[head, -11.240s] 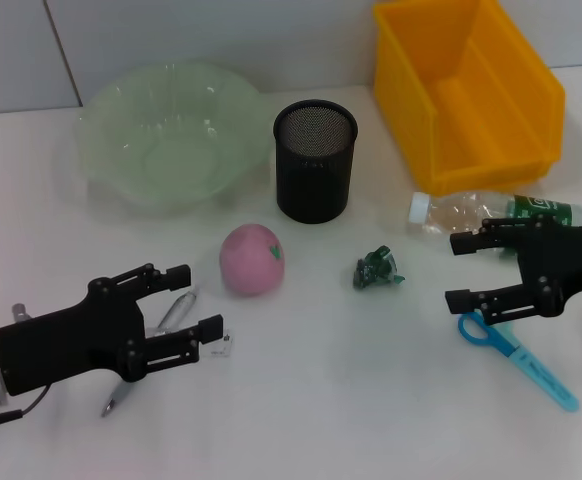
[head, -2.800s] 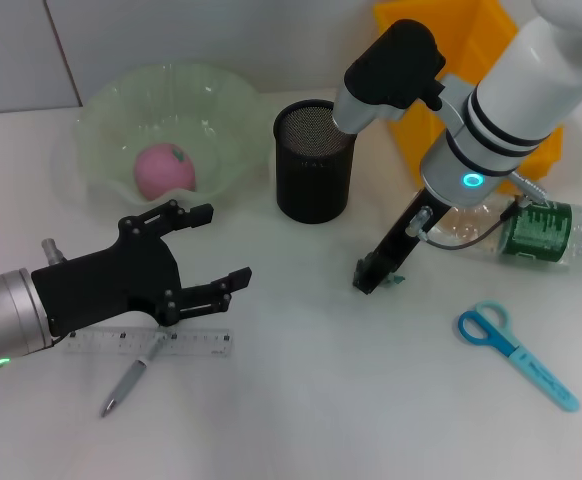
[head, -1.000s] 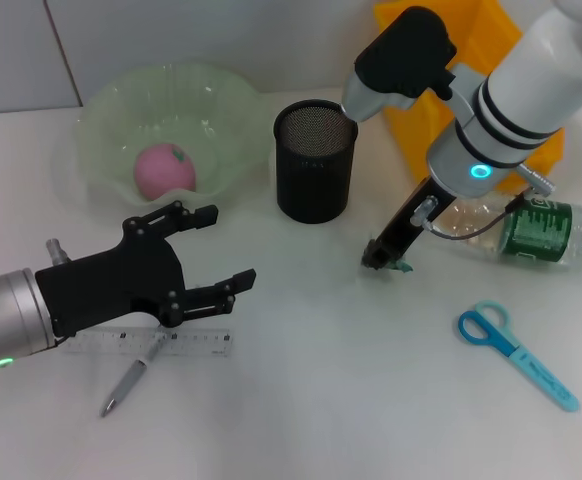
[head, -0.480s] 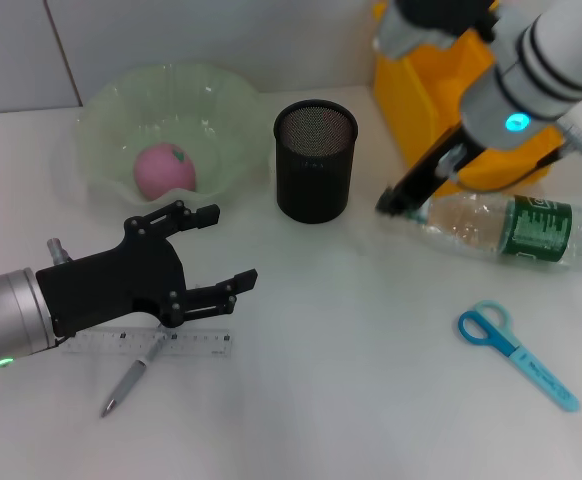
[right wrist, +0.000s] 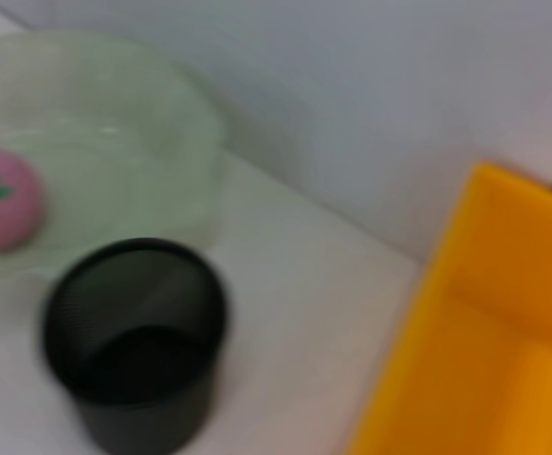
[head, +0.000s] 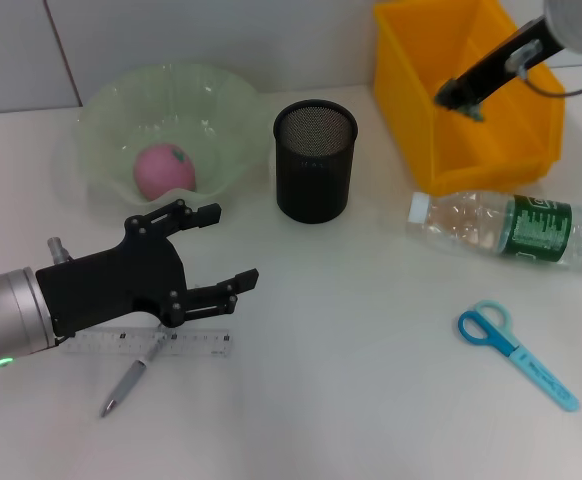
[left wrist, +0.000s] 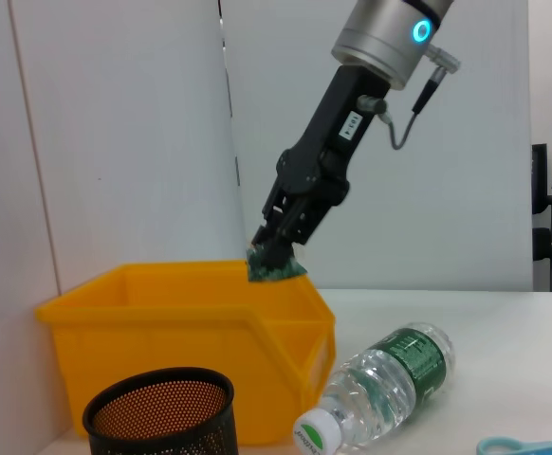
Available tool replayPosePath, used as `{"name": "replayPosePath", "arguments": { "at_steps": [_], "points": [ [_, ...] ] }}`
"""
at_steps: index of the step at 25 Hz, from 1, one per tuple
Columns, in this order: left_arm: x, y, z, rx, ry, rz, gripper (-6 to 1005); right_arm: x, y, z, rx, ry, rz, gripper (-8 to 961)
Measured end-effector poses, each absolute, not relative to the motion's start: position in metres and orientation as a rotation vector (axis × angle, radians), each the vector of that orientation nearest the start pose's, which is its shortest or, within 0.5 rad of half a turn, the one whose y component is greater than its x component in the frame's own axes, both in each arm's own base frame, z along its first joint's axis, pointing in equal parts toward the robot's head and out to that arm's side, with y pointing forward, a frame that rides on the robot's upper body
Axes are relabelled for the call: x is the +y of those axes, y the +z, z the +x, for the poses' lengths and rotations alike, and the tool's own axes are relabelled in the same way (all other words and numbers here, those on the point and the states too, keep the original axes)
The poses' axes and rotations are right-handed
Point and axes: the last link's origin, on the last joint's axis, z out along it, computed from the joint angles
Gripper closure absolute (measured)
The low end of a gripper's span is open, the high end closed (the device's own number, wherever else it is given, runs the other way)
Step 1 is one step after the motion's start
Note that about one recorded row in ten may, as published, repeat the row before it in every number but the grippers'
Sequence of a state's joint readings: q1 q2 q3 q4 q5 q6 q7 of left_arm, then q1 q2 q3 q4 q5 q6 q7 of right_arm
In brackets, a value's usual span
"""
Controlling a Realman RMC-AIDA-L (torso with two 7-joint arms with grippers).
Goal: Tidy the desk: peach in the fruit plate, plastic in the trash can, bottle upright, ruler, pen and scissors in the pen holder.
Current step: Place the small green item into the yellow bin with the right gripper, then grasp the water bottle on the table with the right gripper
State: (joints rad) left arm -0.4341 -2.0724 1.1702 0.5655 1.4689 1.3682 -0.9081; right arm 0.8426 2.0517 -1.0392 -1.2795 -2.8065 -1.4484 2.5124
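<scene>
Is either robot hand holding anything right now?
Yes: the right tool pinches the green plastic scrap by its top, above the yellow bin. The left tool holds nothing.

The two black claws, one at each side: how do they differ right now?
The left gripper hangs low over the table beside the ruler and pen, while the right gripper is raised above the yellow bin. The left gripper is open and holds nothing; the right gripper is shut on a green plastic scrap. The left gripper reaches sideways with fingers spread, the right slants downward. Both are black.
</scene>
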Motion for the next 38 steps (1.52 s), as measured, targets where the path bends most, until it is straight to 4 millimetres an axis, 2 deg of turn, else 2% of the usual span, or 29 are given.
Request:
{"name": "replayPosePath", "arguments": {
  "at_steps": [3,10,18,21,25,29,32,35,36,38],
  "points": [
    [0.318,-0.041,-0.248,-0.125,-0.777,-2.647,139,0.443,0.088,0.155,0.789,-0.321,-2.212,645],
    [0.318,-0.041,-0.246,-0.120,-0.781,-2.648,139,0.453,0.086,0.163,0.760,-0.300,-2.152,644],
    [0.318,-0.041,-0.246,-0.120,-0.783,-2.649,139,0.462,0.073,0.168,0.744,-0.304,-2.151,404],
    [0.318,-0.041,-0.246,-0.120,-0.783,-2.649,139,0.462,0.073,0.167,0.740,-0.303,-2.150,286],
    [0.318,-0.040,-0.246,-0.119,-0.782,-2.651,139,0.462,0.076,0.165,0.743,-0.297,-2.152,193],
    [0.317,-0.041,-0.246,-0.119,-0.785,-2.661,139,0.455,0.079,0.159,0.758,-0.322,-2.183,100],
    [0.316,-0.042,-0.246,-0.119,-0.788,-2.669,139,0.445,0.079,0.151,0.771,-0.335,-2.247,100],
    [0.314,-0.044,-0.245,-0.117,-0.788,-2.689,139,0.420,0.077,0.137,0.775,-0.390,-2.407,101],
    [0.314,-0.044,-0.245,-0.117,-0.788,-2.689,139,0.420,0.077,0.137,0.775,-0.390,-2.407,101],
    [0.313,-0.045,-0.245,-0.118,-0.787,-2.692,139,0.407,0.078,0.136,0.761,-0.467,-2.473,101]
  ]
}}
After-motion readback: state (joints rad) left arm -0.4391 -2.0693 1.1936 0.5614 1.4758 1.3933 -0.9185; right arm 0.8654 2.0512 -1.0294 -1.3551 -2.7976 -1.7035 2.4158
